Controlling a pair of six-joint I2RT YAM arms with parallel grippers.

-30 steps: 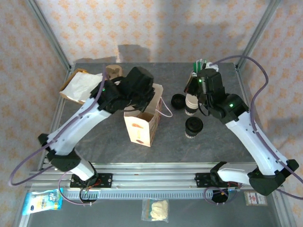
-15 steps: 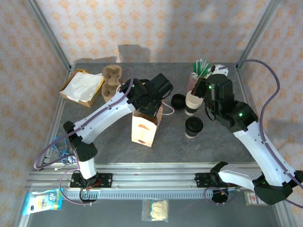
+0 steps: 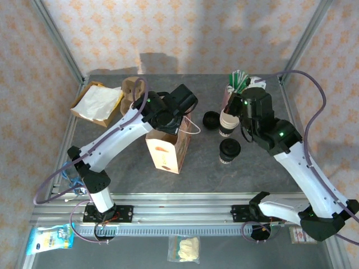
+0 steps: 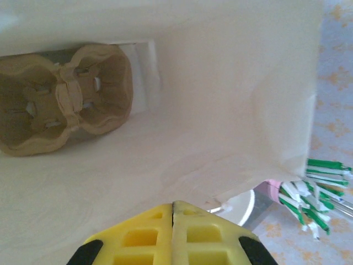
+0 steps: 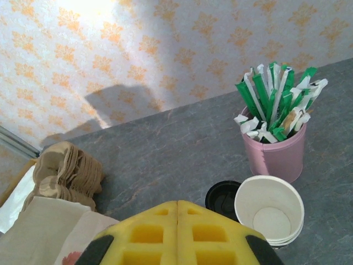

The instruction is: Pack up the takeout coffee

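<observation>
The takeout coffee, a small white paper cup with a dark lower band and a round black plastic lid (image 3: 229, 151), stands upright on the grey stone-patterned worktop (image 3: 258, 168). It is to the right of the brown paper bag with white string handles (image 3: 166, 148) and just nearer than the lidless stack of white paper cups (image 3: 226, 123). No tool touches it.

The left tool (image 4: 172, 221) is closed, its yellow fingers pressed together with nothing between them, and it points into the bag's open mouth. In the left wrist view a brown moulded-pulp two-cup carrier (image 4: 66, 99) lies at the far end of the bag's pale interior.

The right tool (image 5: 177, 218) is likewise closed and empty, held above the worktop near the cup stack. Beside that stack lie a loose black lid (image 5: 223, 197) and a pink cup of green-and-white sachets (image 5: 276, 154). A pile of brown pulp carriers (image 3: 132, 89) sits at the back left.
</observation>
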